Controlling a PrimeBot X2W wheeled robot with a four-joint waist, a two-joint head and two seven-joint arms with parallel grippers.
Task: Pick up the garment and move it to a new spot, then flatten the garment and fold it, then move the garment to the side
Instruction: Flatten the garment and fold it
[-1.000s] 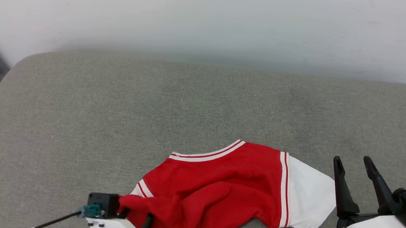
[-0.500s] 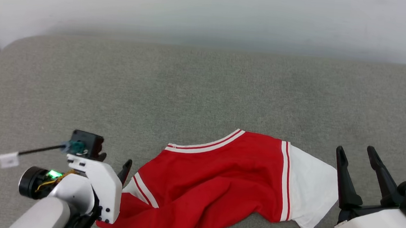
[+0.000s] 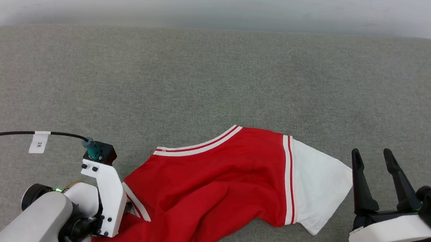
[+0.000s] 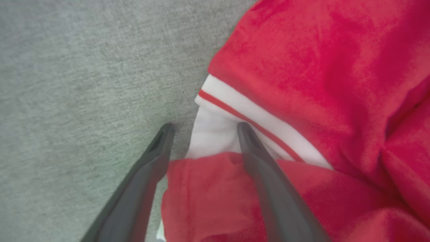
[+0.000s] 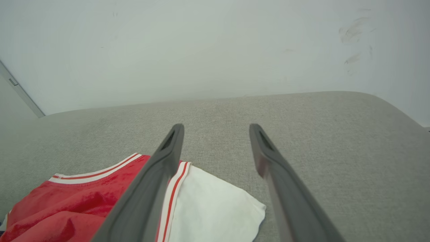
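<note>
The garment [image 3: 214, 182] lies crumpled on the grey cushion: red body, striped trim, one white sleeve [image 3: 317, 190] spread to its right. No print shows. My left arm's white wrist [image 3: 104, 193] tips down over the garment's left end. In the left wrist view, my left gripper [image 4: 205, 127] stands open. One finger is on the bare cushion and the other on the small white sleeve [image 4: 215, 131], beside a red fold [image 4: 208, 195]. My right gripper [image 3: 371, 151] is open and holds nothing, just right of the spread sleeve [image 5: 215, 208]. It also appears in its own wrist view as the right gripper [image 5: 216, 127].
The grey cushion [image 3: 218, 79] stretches far beyond the garment to a white wall [image 3: 225, 2] behind it. A black cable with a white tag [image 3: 39, 141] runs from the left wrist off the left edge. The cushion's rounded right corner [image 5: 386, 107] is in the right wrist view.
The head camera has tipped down, so the whole scene has slid up in the picture. My left arm swung out to the garment's left end and now tips down over it. The right gripper kept its place.
</note>
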